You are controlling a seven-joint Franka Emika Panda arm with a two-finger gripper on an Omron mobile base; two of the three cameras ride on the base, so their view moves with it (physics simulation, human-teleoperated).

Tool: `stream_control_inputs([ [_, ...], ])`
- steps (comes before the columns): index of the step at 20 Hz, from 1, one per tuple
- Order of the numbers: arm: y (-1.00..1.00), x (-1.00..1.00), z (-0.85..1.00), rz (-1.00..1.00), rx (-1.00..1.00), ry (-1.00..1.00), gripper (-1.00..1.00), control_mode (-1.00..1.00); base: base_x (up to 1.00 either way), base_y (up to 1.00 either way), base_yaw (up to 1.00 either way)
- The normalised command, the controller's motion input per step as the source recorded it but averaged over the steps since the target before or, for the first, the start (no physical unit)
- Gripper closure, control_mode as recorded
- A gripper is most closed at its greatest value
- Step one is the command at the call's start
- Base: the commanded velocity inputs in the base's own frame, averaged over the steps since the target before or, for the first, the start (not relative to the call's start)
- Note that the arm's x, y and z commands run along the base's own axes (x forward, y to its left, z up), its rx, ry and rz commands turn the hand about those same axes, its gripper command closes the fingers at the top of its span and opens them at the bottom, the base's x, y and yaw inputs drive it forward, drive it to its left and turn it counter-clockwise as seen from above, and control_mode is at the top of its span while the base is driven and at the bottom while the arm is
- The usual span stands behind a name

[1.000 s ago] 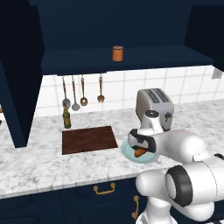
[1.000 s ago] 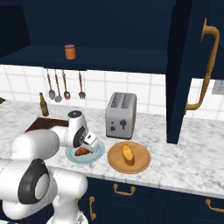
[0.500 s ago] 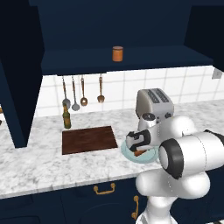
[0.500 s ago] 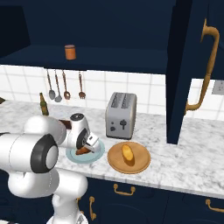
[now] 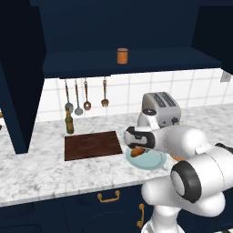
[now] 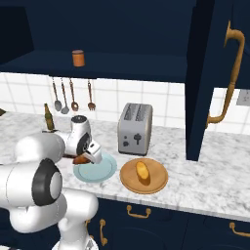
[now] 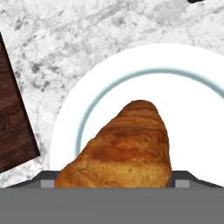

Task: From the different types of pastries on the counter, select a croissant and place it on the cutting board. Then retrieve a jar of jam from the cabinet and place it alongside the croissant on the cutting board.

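The golden-brown croissant [image 7: 127, 144] lies low over a pale blue-rimmed plate [image 7: 197, 87], wedged between my two finger tips. My gripper [image 5: 136, 148] is down at the plate's left edge, jaws closed against the croissant [image 5: 138, 152] from both sides. From the right, the gripper [image 6: 84, 157] and croissant [image 6: 81, 159] sit at the far-left rim of the plate [image 6: 100, 172]. The dark brown cutting board [image 5: 93, 144] lies bare just left of the plate, its corner [image 7: 13, 131] close by. The orange-brown jar of jam [image 5: 122, 55] stands on the open navy cabinet's shelf [image 5: 150, 61].
A yellow-orange bun [image 6: 142, 171] rests on a round wooden plate [image 6: 157, 183] to the right. A silver toaster [image 5: 161, 108] stands behind the plates. A green-brown bottle [image 5: 69, 122] and hanging utensils [image 5: 86, 95] are at the wall behind the board. An open cabinet door [image 6: 210, 78] hangs at right.
The jaws have narrowed onto the croissant. The hand has shifted slightly left over the plate.
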Motion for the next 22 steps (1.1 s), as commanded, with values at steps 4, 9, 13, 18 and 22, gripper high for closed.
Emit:
stream_control_inputs([
  [4,0.71,-0.03,0.66,0.01,-0.32,0.14,1.00,-1.00,0.00,0.00,0.00],
  [9,0.73,0.13,0.13,0.28,-0.25,-0.01,1.00,-1.00,0.00,0.00,0.00],
  [13,0.63,0.71,0.04,0.35,-0.15,0.01,1.00,-1.00,0.00,0.00,0.00],
  [18,0.91,0.57,0.36,0.11,0.00,-0.06,1.00,-1.00,0.00,0.00,0.00],
  [22,1.00,0.05,0.39,0.00,0.00,-0.18,1.00,-1.00,0.00,0.00,0.00],
])
